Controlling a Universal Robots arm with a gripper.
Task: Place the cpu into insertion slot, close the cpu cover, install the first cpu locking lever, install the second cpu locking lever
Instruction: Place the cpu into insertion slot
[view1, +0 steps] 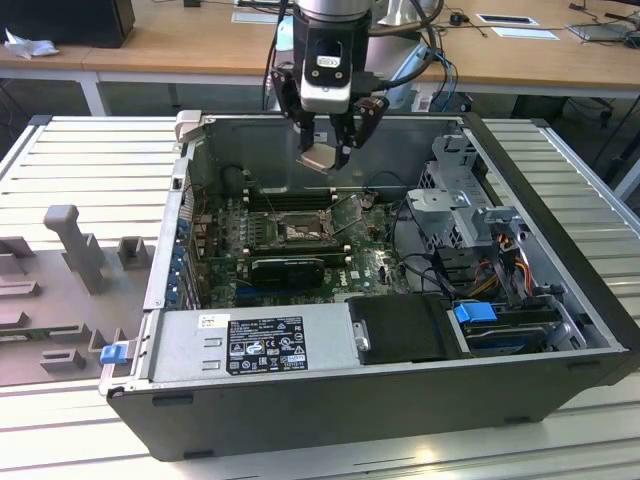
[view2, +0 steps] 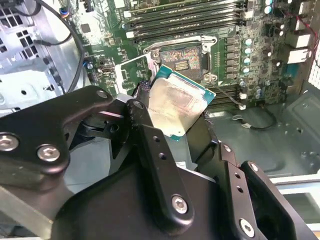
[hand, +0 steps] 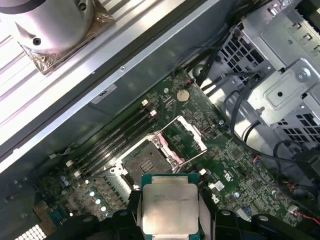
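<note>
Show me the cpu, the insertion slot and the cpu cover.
cpu (hand: 169, 210), first wrist view, middle of metal top.
insertion slot (hand: 147, 161), first wrist view, contact field.
cpu cover (hand: 193, 132), first wrist view, raised frame edge.

The hand (view1: 328, 148) hangs above the open computer case (view1: 400, 410), gripping the cpu (view1: 319, 158) at a tilt between its fingers. Below, on the motherboard (view1: 372, 266), the insertion slot (view1: 296, 232) lies uncovered, with the cpu cover (view1: 349, 214) raised beside it.
</note>
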